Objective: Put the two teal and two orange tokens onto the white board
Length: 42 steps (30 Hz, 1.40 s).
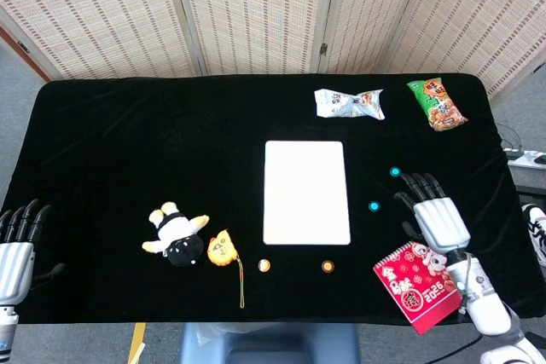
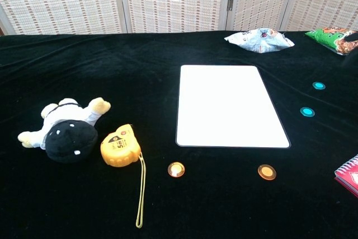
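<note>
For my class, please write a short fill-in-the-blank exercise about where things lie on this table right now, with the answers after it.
1. The white board has ____ tokens on it.
2. The two orange tokens lie on the black ____.
3. The right robot hand hovers open beside the two ____ tokens.
4. The yellow tape measure lies next to the plush ____.

Answers: no; cloth; teal; toy

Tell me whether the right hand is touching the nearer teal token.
Apart. In the head view, black cloth shows between the right hand and the nearer teal token, which lies off the white board.
</note>
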### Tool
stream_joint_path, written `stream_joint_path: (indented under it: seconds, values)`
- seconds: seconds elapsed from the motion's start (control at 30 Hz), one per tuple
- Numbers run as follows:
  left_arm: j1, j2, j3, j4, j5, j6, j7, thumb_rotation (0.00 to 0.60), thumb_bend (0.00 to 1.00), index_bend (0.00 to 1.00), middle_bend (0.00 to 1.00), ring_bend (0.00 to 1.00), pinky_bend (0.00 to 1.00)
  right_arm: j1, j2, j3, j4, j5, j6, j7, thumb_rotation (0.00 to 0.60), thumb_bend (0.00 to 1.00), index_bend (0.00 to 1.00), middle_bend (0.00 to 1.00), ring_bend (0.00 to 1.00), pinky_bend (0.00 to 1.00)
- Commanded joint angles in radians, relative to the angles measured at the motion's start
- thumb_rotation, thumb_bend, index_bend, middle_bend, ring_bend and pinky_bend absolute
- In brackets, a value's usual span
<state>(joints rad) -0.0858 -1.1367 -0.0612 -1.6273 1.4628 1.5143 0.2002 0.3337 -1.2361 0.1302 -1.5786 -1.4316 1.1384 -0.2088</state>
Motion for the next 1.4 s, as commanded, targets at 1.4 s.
stream_joint_path:
  seconds: [1.4]
  values:
    - [-0.01, 0.021, 0.021, 0.002, 0.001, -0.056, -0.07, 0.6, 0.13, 0.0, 0.0, 0.0, 0.0, 0.243, -0.326, 0.011, 0.387, 0.312, -0.246, -0.167, 0.6, 0.28, 0.44, 0.05, 0.0, 0.0]
